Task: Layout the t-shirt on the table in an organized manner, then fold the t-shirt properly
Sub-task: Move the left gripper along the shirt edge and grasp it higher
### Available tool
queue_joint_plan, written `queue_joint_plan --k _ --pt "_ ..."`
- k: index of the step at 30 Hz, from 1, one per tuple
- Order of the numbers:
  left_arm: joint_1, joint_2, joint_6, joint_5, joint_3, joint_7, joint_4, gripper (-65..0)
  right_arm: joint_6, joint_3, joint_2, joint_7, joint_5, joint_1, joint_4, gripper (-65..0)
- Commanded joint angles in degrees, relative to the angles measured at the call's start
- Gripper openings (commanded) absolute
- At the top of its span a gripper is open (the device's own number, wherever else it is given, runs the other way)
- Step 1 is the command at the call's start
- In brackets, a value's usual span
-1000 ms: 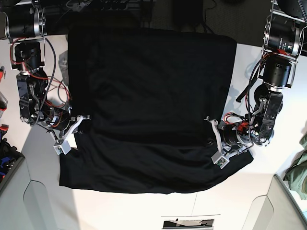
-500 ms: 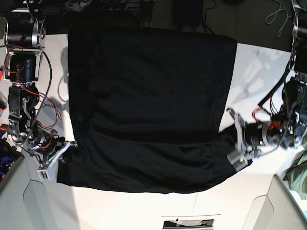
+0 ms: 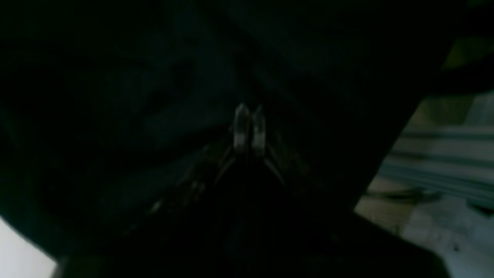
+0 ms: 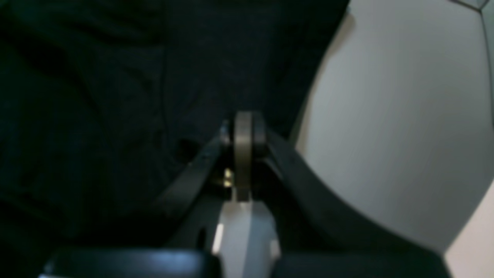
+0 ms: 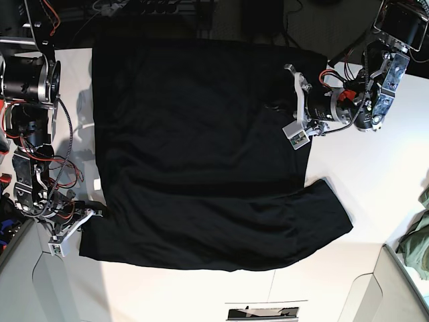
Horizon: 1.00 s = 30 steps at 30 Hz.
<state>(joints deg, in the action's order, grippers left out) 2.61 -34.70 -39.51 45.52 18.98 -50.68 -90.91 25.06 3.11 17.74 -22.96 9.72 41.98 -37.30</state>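
The t-shirt [image 5: 201,154] is shown spread flat across the middle of the table [image 5: 375,181], its black cloth reaching from the far edge almost to the near edge in the base view. One sleeve [image 5: 322,215] is seen projecting toward the right of that view, and the lower corner opposite [image 5: 90,248] lies near the table's other side. The left gripper [image 5: 285,107] is placed at the shirt's upper right edge, its fingers [image 3: 247,127] pressed together on nothing in the left wrist view, with the cloth lying below them. The right gripper [image 5: 97,211] is set at the shirt's lower left edge; in the right wrist view its fingers [image 4: 244,135] are closed together at the border of the cloth, the white tabletop lying just beside them. An olive-green garment [image 5: 419,235] is visible at the far right margin, well apart from the shirt.
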Motion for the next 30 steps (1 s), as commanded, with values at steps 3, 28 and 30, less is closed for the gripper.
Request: queue_joint_plan --k 3,28,30 --pt "1.46 0.26 -0.17 -1.09 -0.2 -0.24 -0.63 -65.0 0.0 0.24 0.66 2.43 -1.4 2.23 1.33 -65.0" --pt "2.27 -2.21 -0.17 -6.45 -0.2 -0.04 -0.63 -65.0 0.37 0.24 3.45 6.64 -7.17 0.02 8.48 -65.0" --pt "2.29 -3.3 -0.17 -6.43 -0.2 0.79 -0.63 -65.0 0.5 0.24 4.07 6.64 -7.17 -0.33 8.48 -65.0"
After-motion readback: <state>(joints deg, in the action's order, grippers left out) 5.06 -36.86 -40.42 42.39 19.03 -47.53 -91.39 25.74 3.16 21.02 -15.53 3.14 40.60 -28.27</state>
